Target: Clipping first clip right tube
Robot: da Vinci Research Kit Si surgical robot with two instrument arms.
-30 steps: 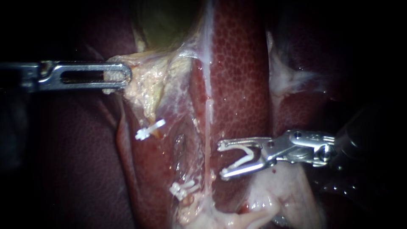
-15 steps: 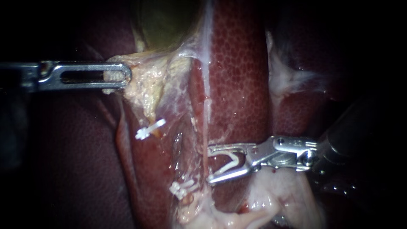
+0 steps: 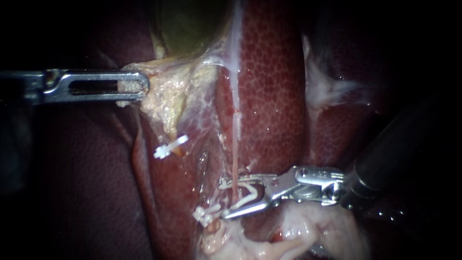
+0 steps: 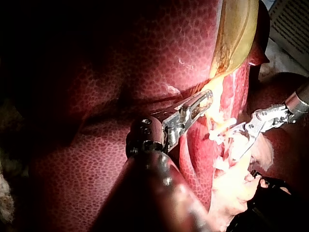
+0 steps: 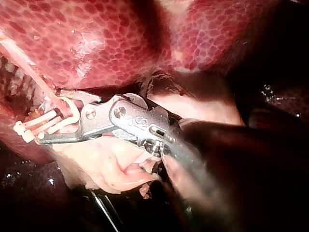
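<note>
The left instrument [image 3: 142, 86] comes in level from the left, and its slotted jaws are clenched on a lump of pale yellow tissue [image 3: 166, 98] just below the green gallbladder [image 3: 187, 24]. From that lump a thin see-through sheet spreads down over the liver [image 3: 274, 86].

Below the lump, a small white upper clip [image 3: 170, 147] sits slanted across a short yellowish stalk. Lower down and a little to the right, two more white ones, the lower clips [image 3: 208, 214], lie on the pale tissue near the bottom.

The right tube [image 3: 234, 154] is a thin, pale pink strand that runs straight down the dark red liver, taut and bare. Its lower end passes between the jaws of the right instrument [image 3: 224, 199], which reaches in from the right. Those jaws stand spread in a V, grasping a white loaded clip [image 3: 250, 191] whose two legs lie along their inner faces. The clip is open and straddles the tube, one leg to each side, just above the lower clips. The right wrist view shows the same: the pink strand runs in between the clip's legs.
</note>
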